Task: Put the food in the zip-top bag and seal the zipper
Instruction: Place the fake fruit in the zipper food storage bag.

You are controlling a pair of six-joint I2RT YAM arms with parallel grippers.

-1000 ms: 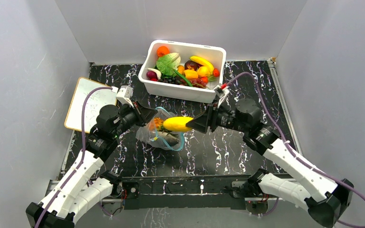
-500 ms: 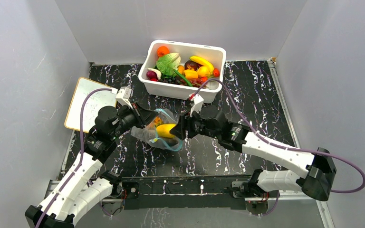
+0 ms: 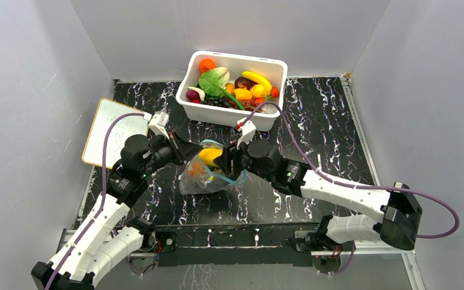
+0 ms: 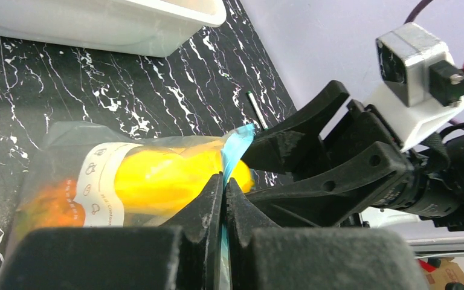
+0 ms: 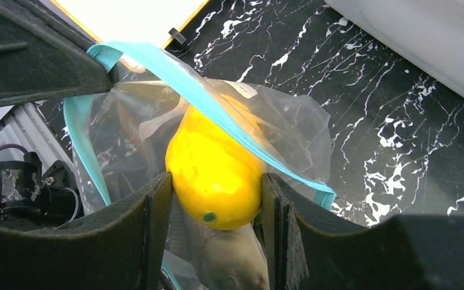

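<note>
The yellow fruit [image 5: 214, 175], clamped between the right fingers [image 5: 151, 235], sits half inside the zip-top bag [image 3: 198, 180] just in front of the white tub [image 3: 229, 113]. The left fingers [image 4: 202, 208] are closed tight on the zipper [image 5: 229, 124]. If that thin pinch slips, the bag may sag shut and block the fruit.

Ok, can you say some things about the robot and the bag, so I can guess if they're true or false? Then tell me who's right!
1. The right pincer holds a yellow fruit. True.
2. The left pincer is open and touches nothing. False: it is pinched shut on the edge of the zip-top bag.
3. The white tub is empty. False: toy food fills it.
4. The yellow fruit sits in the bag's mouth. True.
5. The zipper is sealed. False: it is open, with the fruit in the gap.
</note>
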